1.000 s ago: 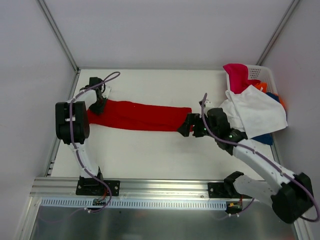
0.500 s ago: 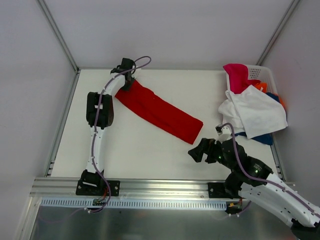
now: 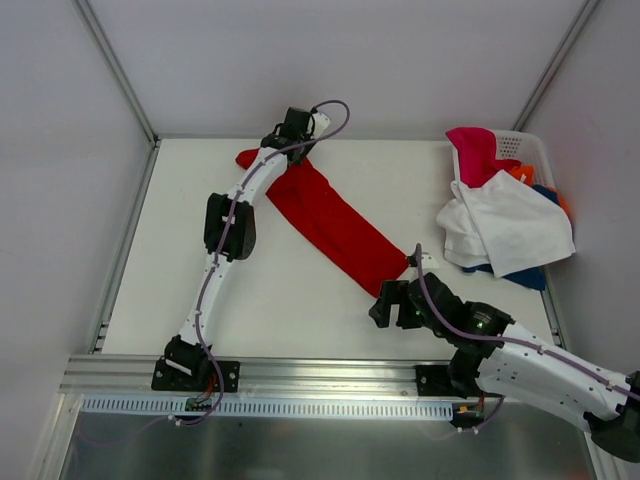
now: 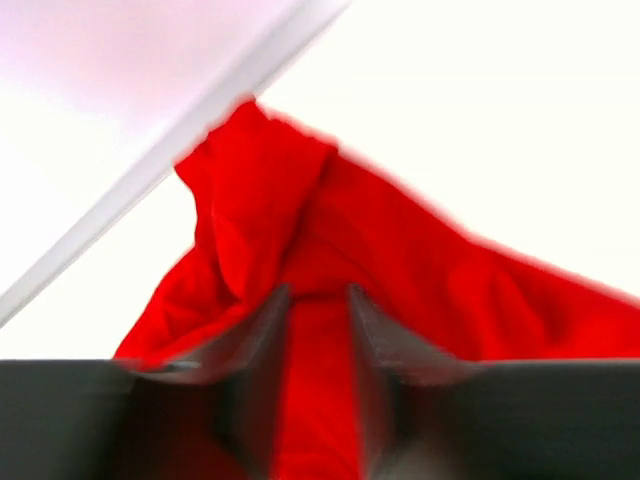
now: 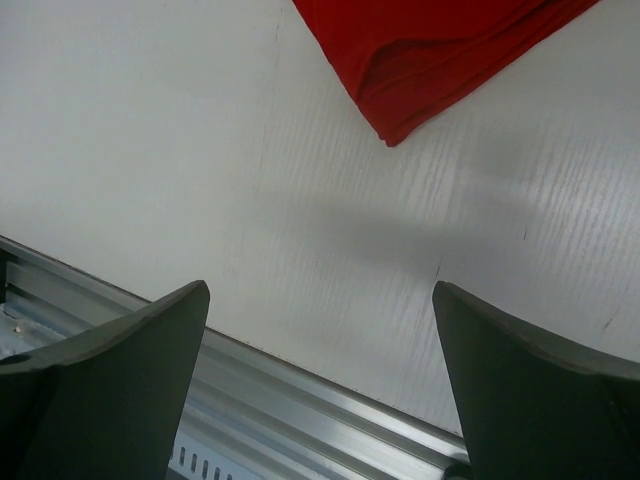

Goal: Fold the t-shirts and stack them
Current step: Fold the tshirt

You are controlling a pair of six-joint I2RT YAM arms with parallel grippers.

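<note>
The red t-shirt (image 3: 335,225) lies folded into a long strip, running diagonally from the back of the table to its near-right part. My left gripper (image 3: 290,128) is at the strip's far end, close to the back wall. In the blurred left wrist view its jaws (image 4: 318,300) stand a little apart, with red cloth (image 4: 400,260) in the narrow gap. My right gripper (image 3: 385,303) hovers wide open and empty just past the strip's near end (image 5: 440,50), short of the table's front edge (image 5: 320,300). White (image 3: 510,230), magenta (image 3: 475,150), orange (image 3: 520,175) and blue (image 3: 530,278) t-shirts are heaped at the right.
A white perforated basket (image 3: 530,150) at the back right holds the heap of shirts, with the white one spilling onto the table. A metal rail (image 5: 300,400) runs along the near edge. Walls close in the back and both sides.
My left gripper swung the shirt's far end rightwards along the back edge, turning the strip diagonal, and its jaws parted slightly. My right gripper left the near end and drew back toward the front.
</note>
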